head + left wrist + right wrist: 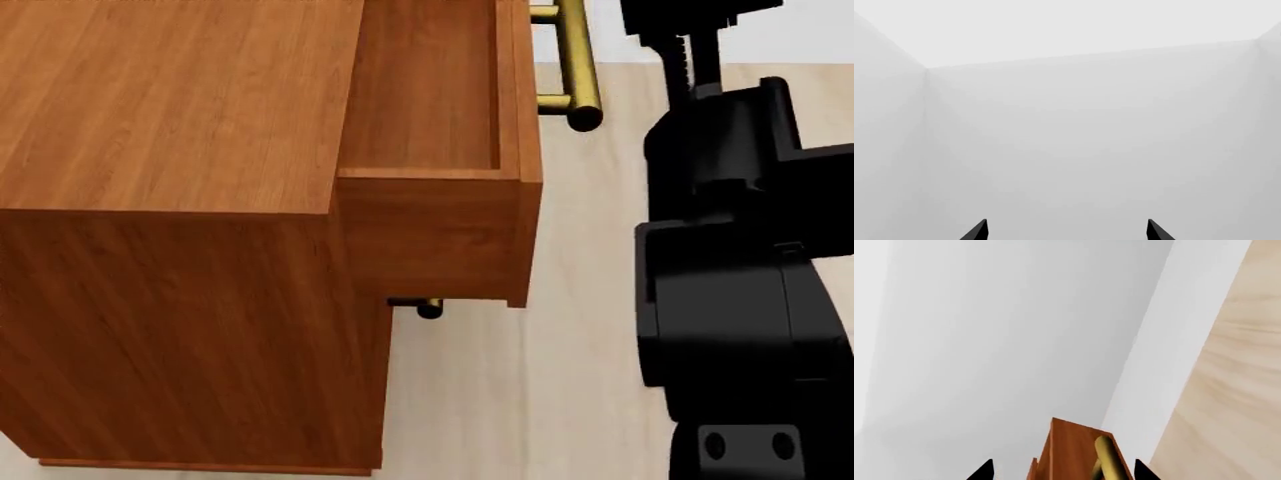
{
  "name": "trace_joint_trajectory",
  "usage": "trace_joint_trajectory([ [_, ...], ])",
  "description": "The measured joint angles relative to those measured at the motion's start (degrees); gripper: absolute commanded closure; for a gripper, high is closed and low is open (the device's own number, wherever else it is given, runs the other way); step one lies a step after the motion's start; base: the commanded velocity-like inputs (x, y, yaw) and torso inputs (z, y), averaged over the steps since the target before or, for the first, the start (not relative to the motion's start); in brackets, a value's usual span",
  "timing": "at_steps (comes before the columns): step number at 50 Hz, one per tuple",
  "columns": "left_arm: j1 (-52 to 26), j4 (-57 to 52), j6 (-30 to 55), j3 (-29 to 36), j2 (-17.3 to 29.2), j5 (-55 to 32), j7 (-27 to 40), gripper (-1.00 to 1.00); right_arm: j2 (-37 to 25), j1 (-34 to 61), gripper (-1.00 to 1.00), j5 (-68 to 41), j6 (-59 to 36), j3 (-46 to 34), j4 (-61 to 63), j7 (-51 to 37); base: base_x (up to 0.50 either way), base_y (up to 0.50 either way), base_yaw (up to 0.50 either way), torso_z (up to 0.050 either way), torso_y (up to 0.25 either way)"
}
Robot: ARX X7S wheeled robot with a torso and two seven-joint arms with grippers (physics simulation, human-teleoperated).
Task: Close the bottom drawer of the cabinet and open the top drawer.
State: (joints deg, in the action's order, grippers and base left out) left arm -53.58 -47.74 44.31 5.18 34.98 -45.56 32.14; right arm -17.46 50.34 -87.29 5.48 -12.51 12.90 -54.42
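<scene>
The reddish-brown cabinet (160,100) fills the left of the head view. Its top drawer (434,235) is pulled out and shows an empty inside, with its brass bar handle (578,70) at the front. Under it only the end of a lower brass handle (427,308) peeks out. The bottom drawer itself is hidden beneath the top drawer. My right gripper (1064,472) is open, and the drawer front (1067,450) and its brass handle (1106,455) lie between the spread fingertips. My left gripper (1067,231) is open with nothing in it, facing bare white walls.
My black right arm (727,250) stands just right of the open drawer, over pale wood floor (574,380). White walls (1021,340) meet the floor (1234,390) behind the cabinet.
</scene>
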Motion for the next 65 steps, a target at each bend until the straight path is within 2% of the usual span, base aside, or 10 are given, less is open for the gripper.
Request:
trace_joint_trajectory([
  [21,0.2,0.1,-0.6,0.0,0.1,-0.3,0.2,-1.0,-4.9,5.1,-1.0,2.9,-5.0,-2.8,2.0,-3.8,0.0,0.0,0.0,0.0,0.0],
  [43,0.2,0.3,-1.0,0.3,0.2,-0.4,0.3,-1.0,-10.4,13.0,-1.0,3.7,-15.7,-9.1,0.9,-4.1,0.0,0.0,0.0,0.0,0.0],
  [65,1.5,0.6,-2.3,-0.2,0.5,-0.3,0.3,-1.0,-13.4,23.2,-1.0,3.3,-26.2,-14.4,-1.0,-6.2,0.0,0.0,0.0,0.0,0.0],
])
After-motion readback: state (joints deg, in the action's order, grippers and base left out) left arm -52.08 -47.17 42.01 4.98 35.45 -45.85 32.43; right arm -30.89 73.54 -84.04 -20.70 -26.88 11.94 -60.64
